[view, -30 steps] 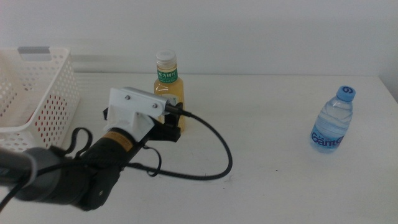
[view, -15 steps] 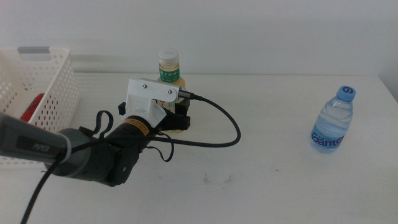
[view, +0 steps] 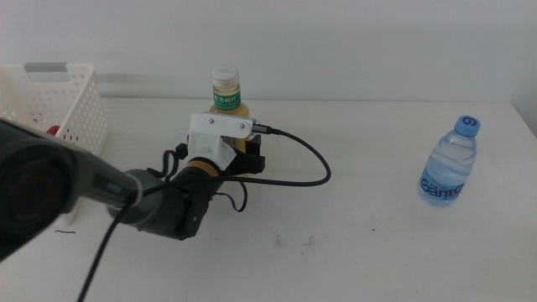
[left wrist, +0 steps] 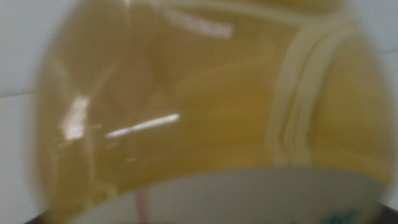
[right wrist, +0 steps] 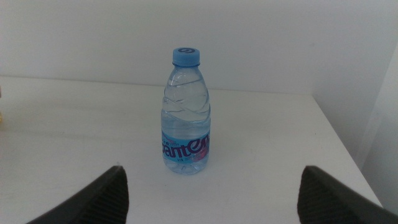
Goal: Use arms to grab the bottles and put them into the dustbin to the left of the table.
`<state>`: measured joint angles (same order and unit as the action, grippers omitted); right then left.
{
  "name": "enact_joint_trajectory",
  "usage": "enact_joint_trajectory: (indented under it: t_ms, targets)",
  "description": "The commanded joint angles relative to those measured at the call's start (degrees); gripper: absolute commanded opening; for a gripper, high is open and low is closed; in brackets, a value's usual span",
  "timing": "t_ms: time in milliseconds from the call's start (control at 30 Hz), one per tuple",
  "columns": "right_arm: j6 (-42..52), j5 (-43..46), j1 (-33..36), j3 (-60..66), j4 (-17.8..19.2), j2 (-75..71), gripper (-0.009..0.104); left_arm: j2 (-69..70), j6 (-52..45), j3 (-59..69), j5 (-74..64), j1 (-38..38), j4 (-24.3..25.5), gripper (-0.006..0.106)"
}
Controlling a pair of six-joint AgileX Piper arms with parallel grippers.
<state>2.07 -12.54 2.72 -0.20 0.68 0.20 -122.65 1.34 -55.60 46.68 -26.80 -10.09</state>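
The yellow tea bottle (view: 225, 94) with a white cap stands upright at the table's back middle. My left gripper (view: 241, 156), with its white housing and black cable, is pressed up against the bottle's lower half and hides it. In the left wrist view the tea bottle (left wrist: 186, 106) fills the picture, blurred. The small clear water bottle (view: 450, 164) with a blue cap stands at the far right. It appears centred ahead of my right gripper (right wrist: 214, 202), which is open and well short of the water bottle (right wrist: 186, 115). The white dustbin (view: 80, 105) sits at the left, with a bit of red can (view: 52, 132) showing inside.
The black cable (view: 302, 159) loops over the white table (view: 361, 235) to the right of the left gripper. The left arm (view: 92, 201) covers the table's front left. The table's right edge runs just past the water bottle.
The left arm has reached forward and to the right, bringing its gripper up against the tea bottle's lower half. Both bottles have stayed in place.
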Motion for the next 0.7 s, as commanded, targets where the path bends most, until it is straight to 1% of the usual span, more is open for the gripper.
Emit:
enact_joint_trajectory:
  t_ms: [0, 67, 133, 200, 233, 267, 333, 500, 567, 600, 667]
  targets:
    - [0.32, 0.45, -0.46, 0.20, 0.54, -0.20, 0.079, -2.26, -0.01, -2.35, 1.32, 0.05, -0.03, 0.094]
    - [0.32, 0.45, -0.46, 0.20, 0.54, -0.20, 0.079, -4.10, -0.01, -4.29, 1.37, 0.05, -0.63, 0.093]
    - [0.32, 0.45, -0.46, 0.20, 0.54, -0.20, 0.079, -5.12, 0.36, -5.23, 1.52, 0.05, -2.00, 0.088]
    - [0.32, 0.45, -0.46, 0.20, 0.54, -0.20, 0.079, -4.65, 1.09, -4.97, 1.86, 0.05, -2.00, 0.077]
    - [0.32, 0.45, -0.46, 0.20, 0.54, -0.20, 0.079, -3.50, 0.62, -4.51, 1.59, 0.05, -1.11, 0.071]
    - [0.32, 0.45, -0.46, 0.20, 0.54, -0.20, 0.079, -1.73, -0.71, -3.67, 0.51, 0.05, 0.27, 0.063]
    - [0.32, 0.45, -0.46, 0.20, 0.54, -0.20, 0.079, 2.91, -2.51, -2.11, -3.11, 0.05, 0.75, 0.048]
    - [0.32, 0.45, -0.46, 0.20, 0.54, -0.20, 0.079, 15.04, -2.76, -1.15, -21.14, 0.05, 0.22, 0.011]
    - [0.32, 0.45, -0.46, 0.20, 0.54, -0.20, 0.079, 20.36, -2.63, -1.29, -28.71, 0.05, 0.22, 0.000]
    - [0.32, 0.45, -0.46, 0.20, 0.54, -0.20, 0.079, 22.77, -2.63, -1.65, -33.79, 0.05, 0.22, -0.002]
    - [0.32, 0.45, -0.46, 0.20, 0.54, -0.20, 0.079, 26.60, -2.90, -3.13, -41.24, 0.46, 0.74, -0.002]
